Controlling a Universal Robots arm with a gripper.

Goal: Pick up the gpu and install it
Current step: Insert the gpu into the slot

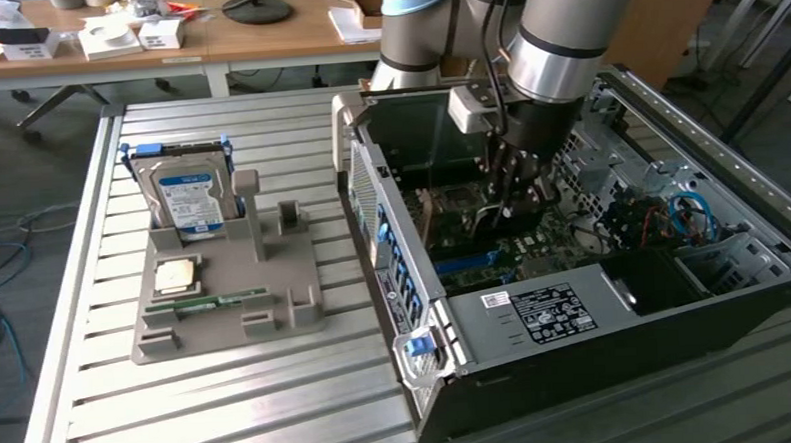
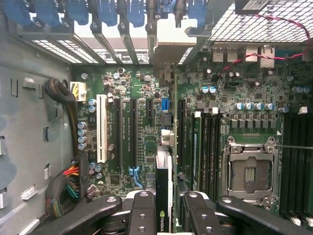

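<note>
Gripper (image 2: 169, 215) partly closed, clamped on the gpu (image 2: 163, 188). The card hangs edge-on over the motherboard (image 2: 127, 122), inside the PC case (image 1: 547, 315) on the counter (image 1: 244, 408).

Watch for:
- card edge landing beside a slot instead of in it; black slots (image 2: 133, 132) sit close on either side
- bracket end catching the rear slot frame (image 2: 124, 44)
- card twisting in the grip if you press down off-line

Hidden from you:
- the target slot, covered by the card itself
- the card's connector edge, so you can't tell whether it is hovering or touching the board
- in the exterior view, the card is hard to pick out below the arm
</note>
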